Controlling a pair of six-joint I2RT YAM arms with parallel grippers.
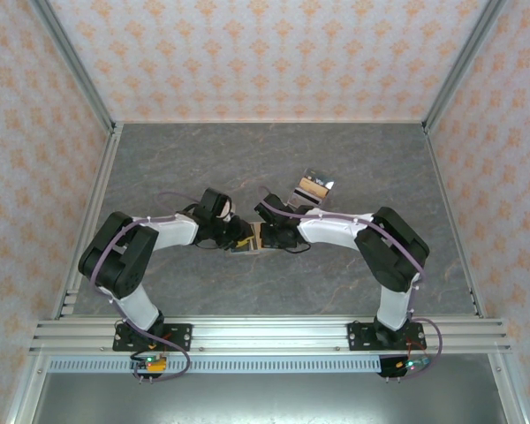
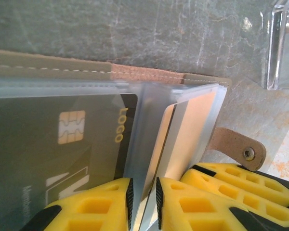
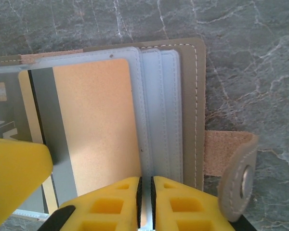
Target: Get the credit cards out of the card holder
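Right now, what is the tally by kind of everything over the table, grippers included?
Card holder: 1
Cards showing in its sleeves: 2, a dark chip card and an orange card
Clear glossy piece: 1
Grippers: 2, the left gripper and the right gripper
Total: more than 6, counting the cards in the clear piece

Clear stand (image 1: 314, 186) on marbled table (image 1: 203, 159)

Gold letters "LOGO" stand on the dark chip card (image 2: 86, 154).
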